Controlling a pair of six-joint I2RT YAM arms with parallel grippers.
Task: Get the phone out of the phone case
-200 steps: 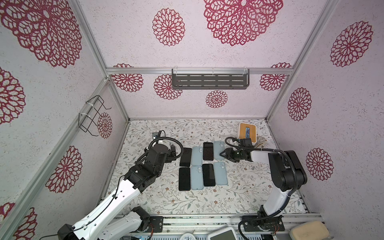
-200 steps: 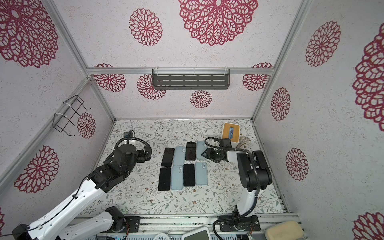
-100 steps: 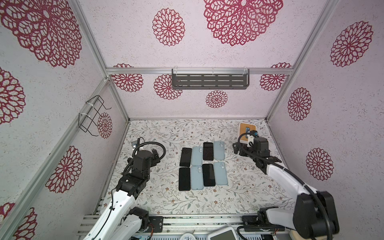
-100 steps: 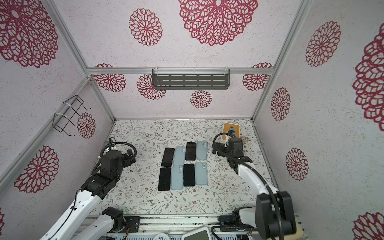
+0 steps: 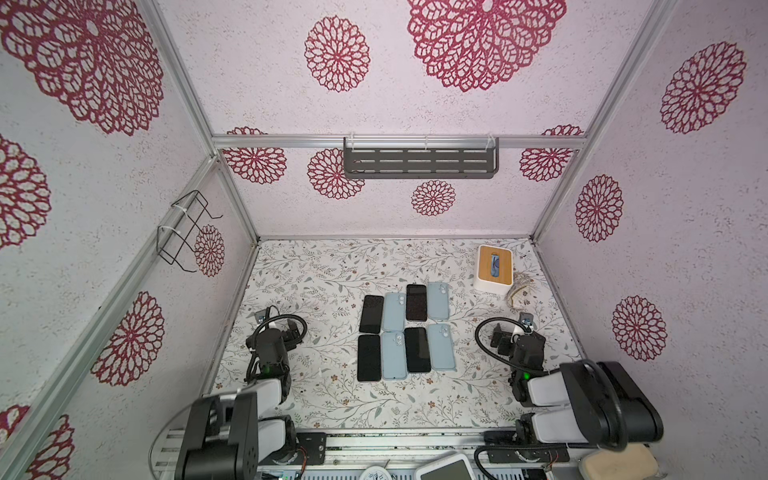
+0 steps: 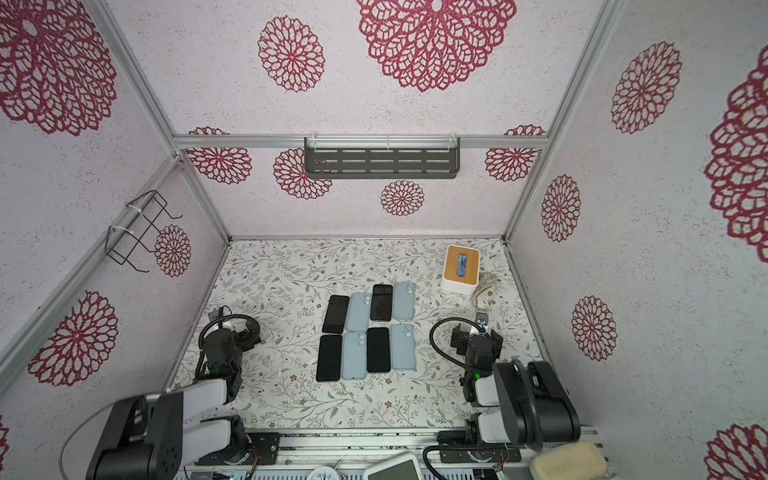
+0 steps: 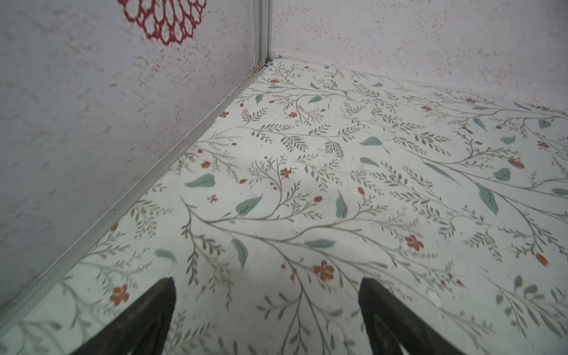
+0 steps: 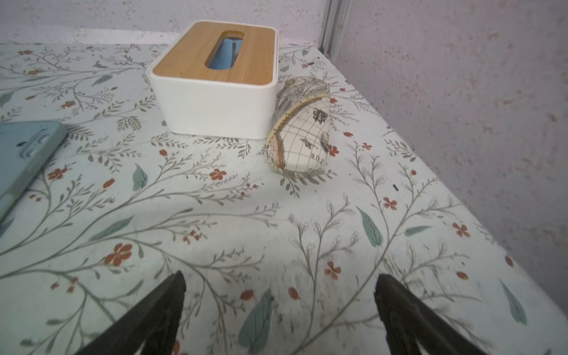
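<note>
- Phones (image 5: 369, 358), four black slabs, are lying screen-up on the floral table (image 5: 332, 270), in two rows across its middle, as both top views are showing.
- Four blue cases (image 5: 393, 355) are lying in the same rows, one just beside each handset, black and blue alternating. Each is turning its camera cut-out side upward.
- Whether any of the blue cases is hiding a further handset cannot be told, since their inner faces are pointing down.
- Near the left wall, the left gripper (image 7: 266, 284) is hanging low over bare tabletop, jaws spread wide and carrying nothing, well apart from the rows.
- On the opposite side, the right gripper (image 8: 280, 276) is hovering over bare tabletop, jaws likewise spread wide and empty.
- The right wrist camera is looking toward a tissue box (image 8: 215, 107) and a map-printed pouch (image 8: 299, 135) just beside it. One corner of a case is showing at the edge of that view.
- Progress, as a judgement: every black handset is lying bare beside a case, so the removal is looking complete for all four pairs. Neither arm is addressing the rows.
- Remaining, as a judgement: little or nothing seems to be waiting. If a face-down case is concealing a handset, that one would be needing a grip on its rim and a peel.
</note>
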